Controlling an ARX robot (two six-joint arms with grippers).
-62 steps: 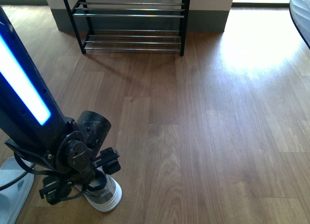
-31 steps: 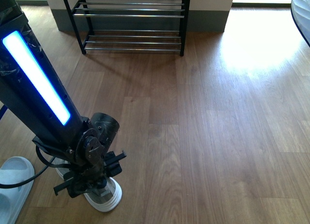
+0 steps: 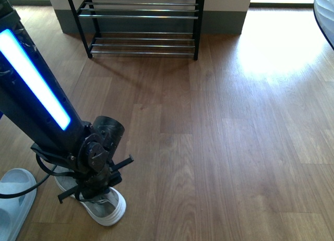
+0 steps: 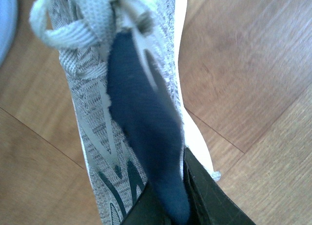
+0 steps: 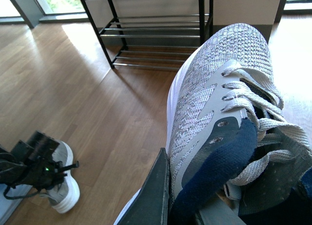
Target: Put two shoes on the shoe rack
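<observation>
The left gripper (image 3: 94, 191) is low at the near left of the floor (image 3: 235, 147), on the first sneaker (image 3: 107, 209); in the left wrist view its two dark fingers (image 4: 209, 200) are pressed together on the navy tongue (image 4: 141, 118), pinching it where it stands up from the grey knit; the laces (image 4: 73, 32) lie loose beyond the tongue. From the front the sneaker's white sole shows under the gripper, toe pointing toward the far left; whether the sole touches the boards cannot be told. A pale blue slipper (image 3: 13, 191) lies just to the left of it, apart from it.

The right gripper (image 5: 187, 205) does not show from the front; its own camera shows its fingers (image 5: 153, 196) closed on the navy collar of the second sneaker (image 5: 224, 69), which is held up off the floor with its toe toward the rack (image 5: 151, 35). The rack (image 3: 141, 15) stands against the far wall, well apart from both sneakers, and the rods in view carry nothing.
</observation>
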